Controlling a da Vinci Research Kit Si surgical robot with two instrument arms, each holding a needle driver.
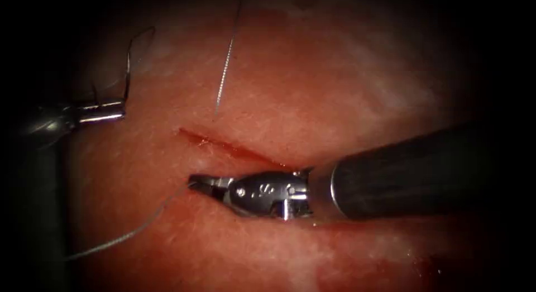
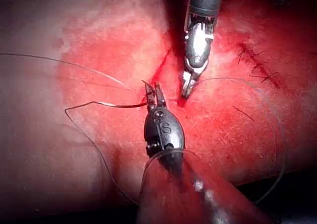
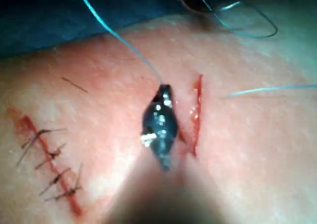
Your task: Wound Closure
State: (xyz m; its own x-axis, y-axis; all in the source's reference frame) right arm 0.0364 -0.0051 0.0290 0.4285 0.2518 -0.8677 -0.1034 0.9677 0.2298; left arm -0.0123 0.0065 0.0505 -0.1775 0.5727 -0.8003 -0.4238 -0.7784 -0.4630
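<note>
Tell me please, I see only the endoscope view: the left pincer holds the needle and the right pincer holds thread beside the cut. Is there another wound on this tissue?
Observer: Yes. The right wrist view shows a second cut, closed with several dark stitches, apart from the open cut.
Operator: Does anything loose lie near it?
Observer: A short dark piece of thread lies on the tissue beside it.
Operator: And my holds?
Observer: From the left wrist view: left pincer shut on the needle near one end, needle out of the tissue; right pincer shut on the thread.
</note>
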